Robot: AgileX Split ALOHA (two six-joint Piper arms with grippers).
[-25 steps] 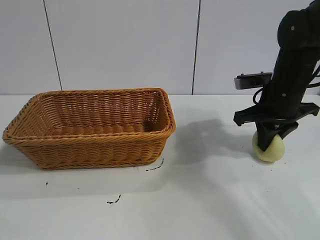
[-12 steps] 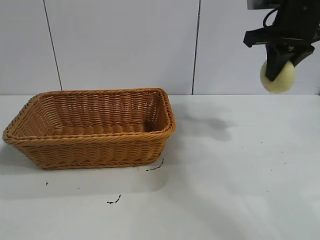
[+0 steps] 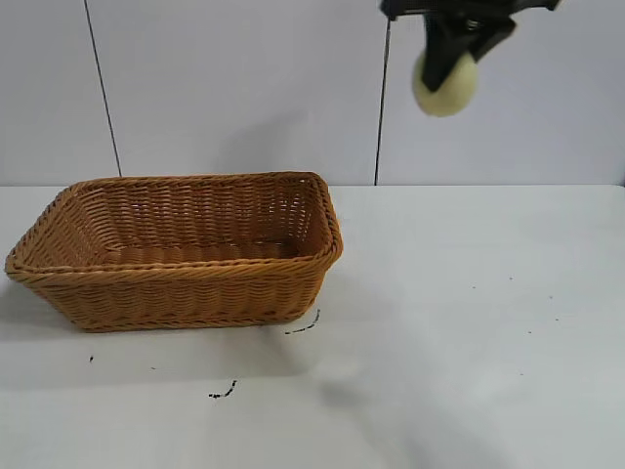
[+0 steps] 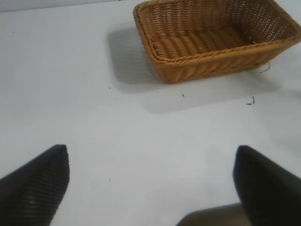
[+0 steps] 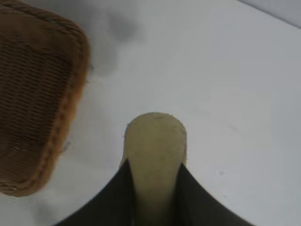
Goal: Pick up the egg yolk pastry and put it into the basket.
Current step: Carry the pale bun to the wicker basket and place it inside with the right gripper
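Since half a second ago, I am carrying the pastry [image 3: 446, 85] up and toward the basket [image 3: 186, 277]; a full second back it was sitting on the table [image 3: 469, 371] at the far right, and now it is hanging high against the wall, near the top edge of the exterior view at about 1 o'clock. My right gripper [image 3: 455, 49] is pinching the pastry between its two dark fingers [image 5: 117, 197], and the pale round puck is sticking out below them. In my right wrist view the pastry [image 5: 155, 155] is showing edge-on between the fingers, with the basket [image 5: 37, 103] lying far below it and off to one side, not under it. The basket is resting on the table at about 9 o'clock in the exterior view, its woven floor bare. The pastry is hovering above and beyond the basket's right end. A few small dark specks [image 3: 223, 393] are lying on the table in front of the basket. My left gripper [image 4: 150, 183] is hanging spread wide over bare table, well apart from the basket [image 4: 211, 42], holding nothing.
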